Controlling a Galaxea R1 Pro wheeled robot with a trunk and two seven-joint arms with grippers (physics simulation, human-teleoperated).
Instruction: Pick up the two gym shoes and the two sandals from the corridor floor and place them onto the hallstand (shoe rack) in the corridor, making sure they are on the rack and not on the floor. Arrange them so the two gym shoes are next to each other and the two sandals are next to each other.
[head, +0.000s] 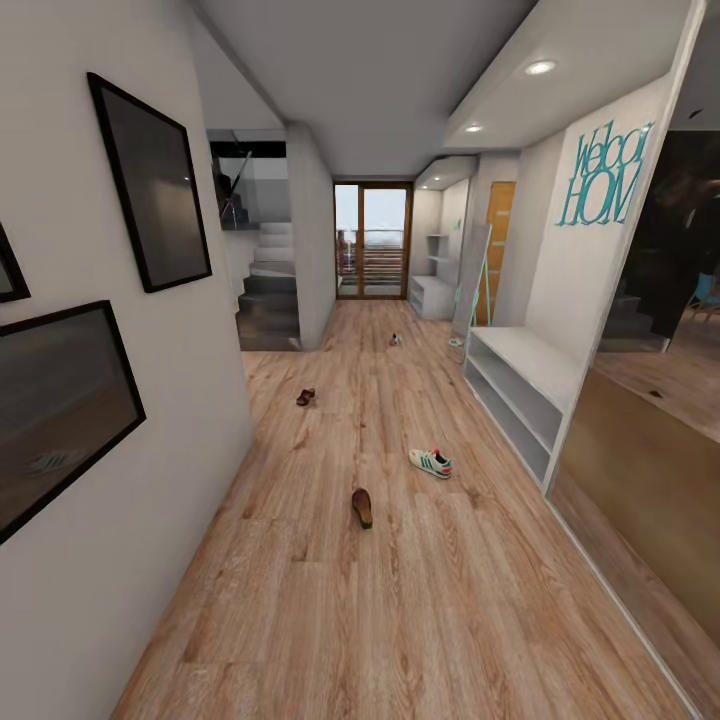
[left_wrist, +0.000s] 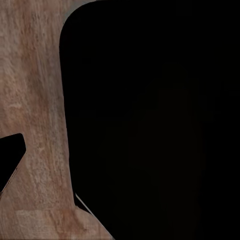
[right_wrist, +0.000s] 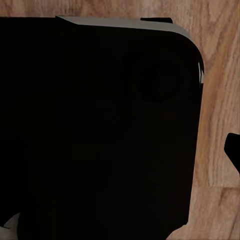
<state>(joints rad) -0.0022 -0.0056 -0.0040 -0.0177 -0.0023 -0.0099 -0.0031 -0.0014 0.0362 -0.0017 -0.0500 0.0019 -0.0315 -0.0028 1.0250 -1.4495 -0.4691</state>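
The corridor floor (head: 330, 600) runs ahead in the head view. One white gym shoe (head: 431, 463) with green stripes lies right of centre. A brown sandal (head: 362, 507) lies just nearer and left of it. The other sandal (head: 305, 397) rests farther off to the left. A small shoe-like object (head: 396, 340), probably the second gym shoe, lies far down the corridor. The pale grey hallstand (head: 432, 296) stands at the far right wall with floating shelves above it. In each wrist view a dark wedge sits at the picture's edge, and the jaws' state is unclear.
A long white shelf unit (head: 520, 385) under teal lettering (head: 603, 175) lines the right wall, with a mirror panel (head: 650, 400) beyond it. Framed pictures (head: 150, 180) hang on the left wall. Stairs (head: 268, 290) and a glass door (head: 373, 240) are at the far end. A black robot body (left_wrist: 150, 130) blocks both wrist views.
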